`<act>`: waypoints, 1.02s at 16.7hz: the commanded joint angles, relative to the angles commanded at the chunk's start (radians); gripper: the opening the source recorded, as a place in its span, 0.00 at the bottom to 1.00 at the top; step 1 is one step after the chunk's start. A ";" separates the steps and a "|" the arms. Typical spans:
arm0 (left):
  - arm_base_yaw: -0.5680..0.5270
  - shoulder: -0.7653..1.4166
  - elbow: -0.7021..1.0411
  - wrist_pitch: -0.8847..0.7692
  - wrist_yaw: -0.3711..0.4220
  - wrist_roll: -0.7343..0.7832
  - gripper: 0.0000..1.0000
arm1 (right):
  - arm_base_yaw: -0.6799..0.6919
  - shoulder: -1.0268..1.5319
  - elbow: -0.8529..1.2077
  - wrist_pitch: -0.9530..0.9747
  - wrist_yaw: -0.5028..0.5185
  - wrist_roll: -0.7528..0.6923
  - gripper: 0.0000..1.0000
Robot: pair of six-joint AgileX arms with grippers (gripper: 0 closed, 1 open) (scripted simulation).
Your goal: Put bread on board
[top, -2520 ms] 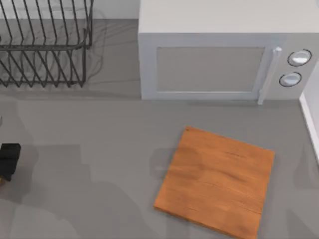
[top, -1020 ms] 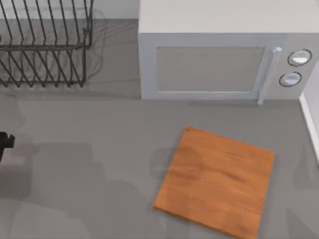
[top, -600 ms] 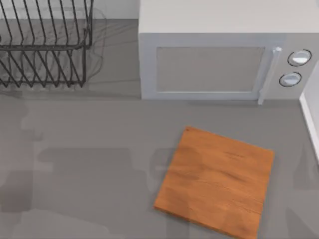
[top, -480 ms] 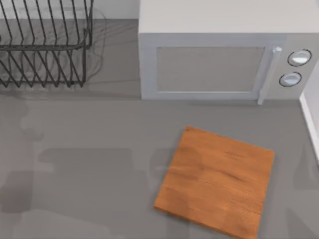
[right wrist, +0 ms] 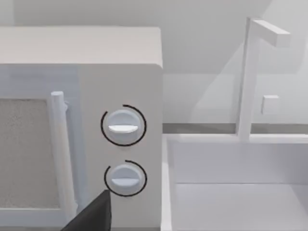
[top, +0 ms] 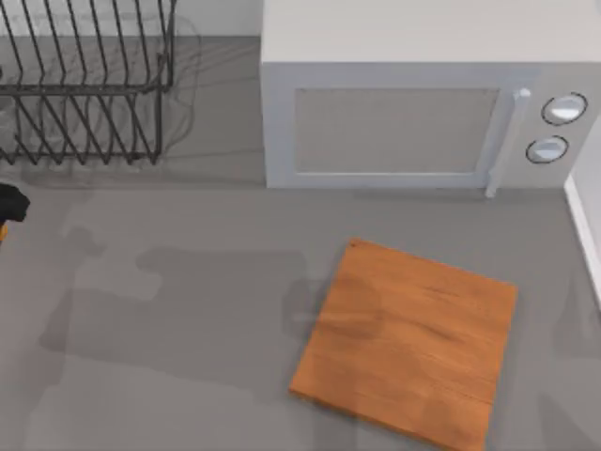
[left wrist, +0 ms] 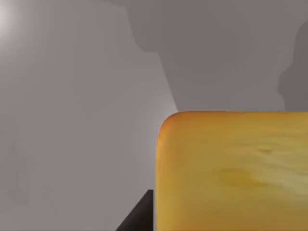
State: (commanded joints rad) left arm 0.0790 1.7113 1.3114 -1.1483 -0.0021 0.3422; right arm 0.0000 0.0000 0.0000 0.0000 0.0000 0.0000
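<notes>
Left claw sits at the bench's far left edge, below the rack — clamped on the bread, which looms golden in the left wrist view. Board lies bare, front of the microwave, well apart from the bread.

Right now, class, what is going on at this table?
The left gripper sits at the table's left edge below the dish rack, with the bread close against its wrist camera, apparently held. The board lies bare in front of the microwave. The right arm faces the microwave's dials.
</notes>
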 joint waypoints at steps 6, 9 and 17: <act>-0.302 0.227 0.263 -0.081 0.000 0.541 0.00 | 0.000 0.000 0.000 0.000 0.000 0.000 1.00; -0.483 0.360 0.393 -0.132 0.009 0.913 0.00 | 0.000 0.000 0.000 0.000 0.000 0.000 1.00; -0.914 0.610 0.714 -0.192 0.023 1.696 0.00 | 0.000 0.000 0.000 0.000 0.000 0.000 1.00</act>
State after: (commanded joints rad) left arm -0.8346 2.3216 2.0253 -1.3404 0.0208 2.0378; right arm 0.0000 0.0000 0.0000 0.0000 0.0000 0.0000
